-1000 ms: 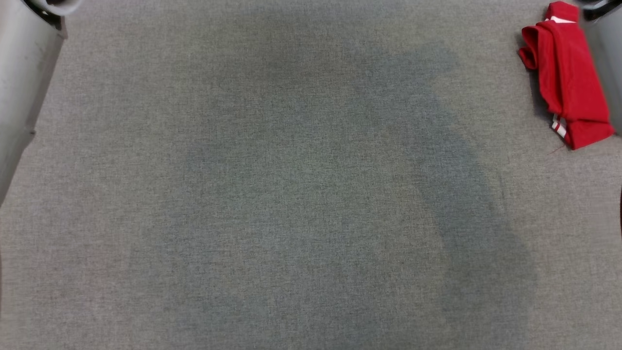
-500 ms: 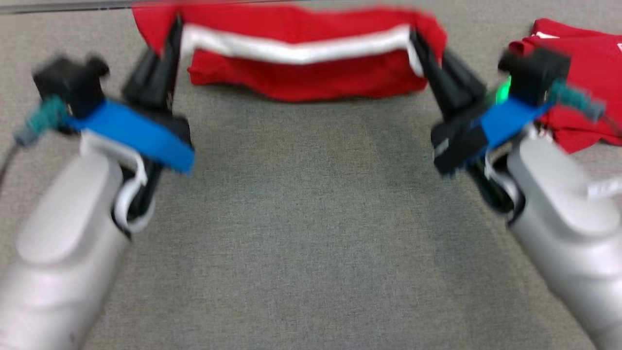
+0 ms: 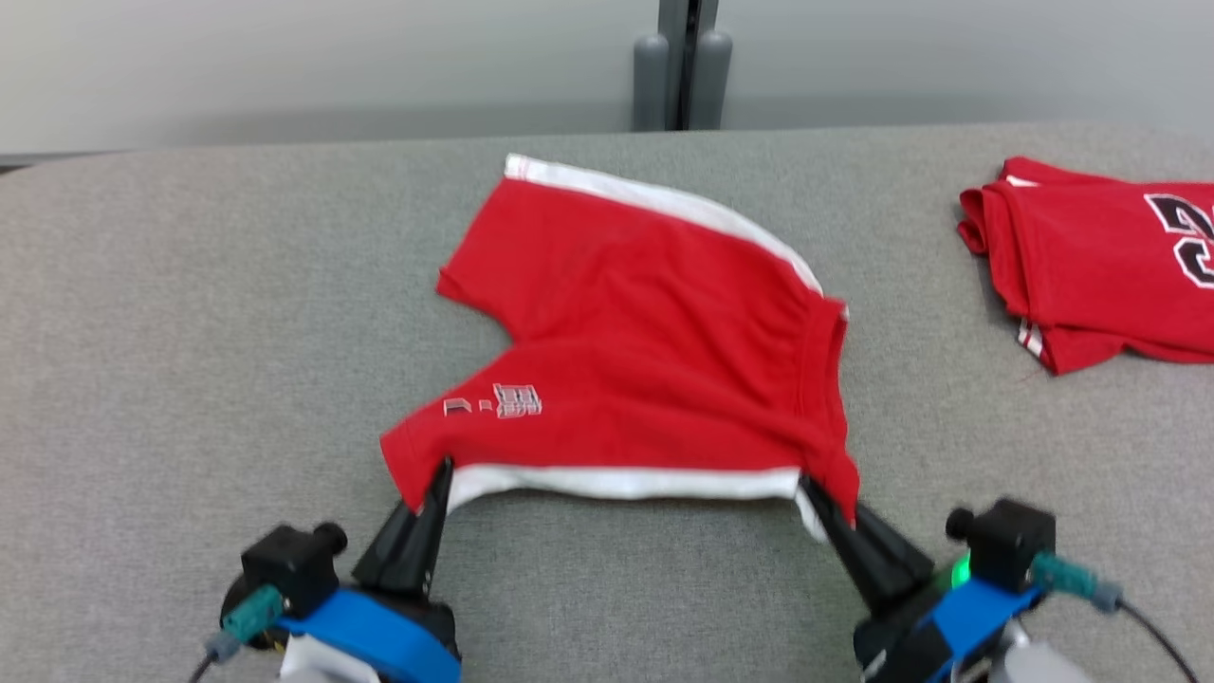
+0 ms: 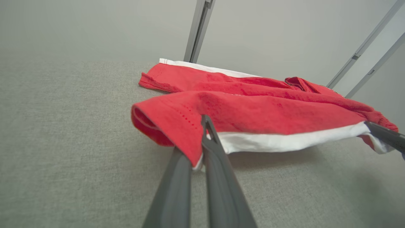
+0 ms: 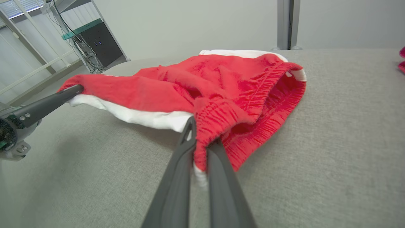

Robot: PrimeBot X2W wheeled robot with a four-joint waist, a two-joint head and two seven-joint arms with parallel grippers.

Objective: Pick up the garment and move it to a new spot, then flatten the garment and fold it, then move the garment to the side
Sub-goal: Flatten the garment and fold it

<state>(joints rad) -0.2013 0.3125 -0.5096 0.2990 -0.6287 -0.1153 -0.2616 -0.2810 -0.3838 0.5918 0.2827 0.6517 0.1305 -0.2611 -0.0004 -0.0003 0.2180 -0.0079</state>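
A pair of red cloth shorts with white side stripes (image 3: 645, 351) sits in the middle of the grey fabric-covered bench (image 3: 190, 332), spread out with its two legs pointing to the robot's left and its gathered elastic waistband to the right. The far leg and most of the cloth lie on the bench. The near edge, where a white stripe runs, is raised a little and drawn into a nearly straight line between the two arms. The left fingers (image 3: 422, 522) are closed on the near left corner of the shorts, at the hem of the near leg; in the left wrist view the red hem is pinched between them, with a bit of white edge showing below the pinch. The right fingers (image 3: 858, 541) are closed on the near right corner, and the right wrist view shows the ruched waistband clamped between them with the cloth bunched just above the grip. A small white printed mark (image 3: 493, 403) sits on the near leg, close to the left corner. Well apart from the shorts, at the bench's right side, lies a folded red jersey with a black-and-white number (image 3: 1081, 275), touching neither arm. Behind the bench a grey upright post (image 3: 681, 71) stands against a pale wall (image 3: 285, 66). Each wrist carries a blue bracket (image 3: 379, 640), and a green light (image 3: 960, 571) glows on the right one.
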